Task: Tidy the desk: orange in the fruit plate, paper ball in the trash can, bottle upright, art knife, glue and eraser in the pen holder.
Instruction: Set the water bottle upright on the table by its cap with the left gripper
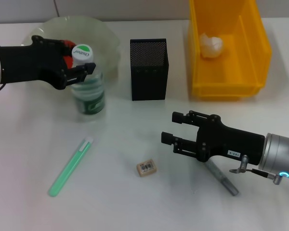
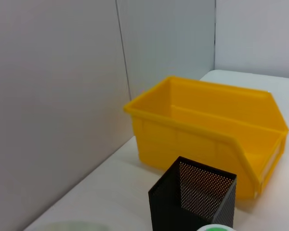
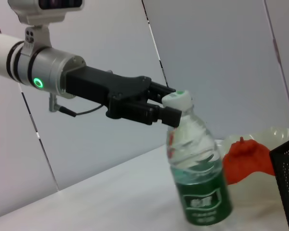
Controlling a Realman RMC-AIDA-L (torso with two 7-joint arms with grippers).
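- My left claw (image 1: pixel 82 69) grips the neck of the bottle (image 1: pixel 88 94), which stands upright on the worktop (image 1: pixel 29 159) just in front of the fruit plate (image 1: pixel 108 43).
- Bottle step looks about finished; next I judge a clean release without tipping it.
- My right claw (image 1: pixel 176 131) hovers open, near the eraser (image 1: pixel 147 168).

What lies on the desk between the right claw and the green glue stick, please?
In the head view, only the eraser lies between the right claw and the green glue stick; the rest of that stretch of the desk is bare.
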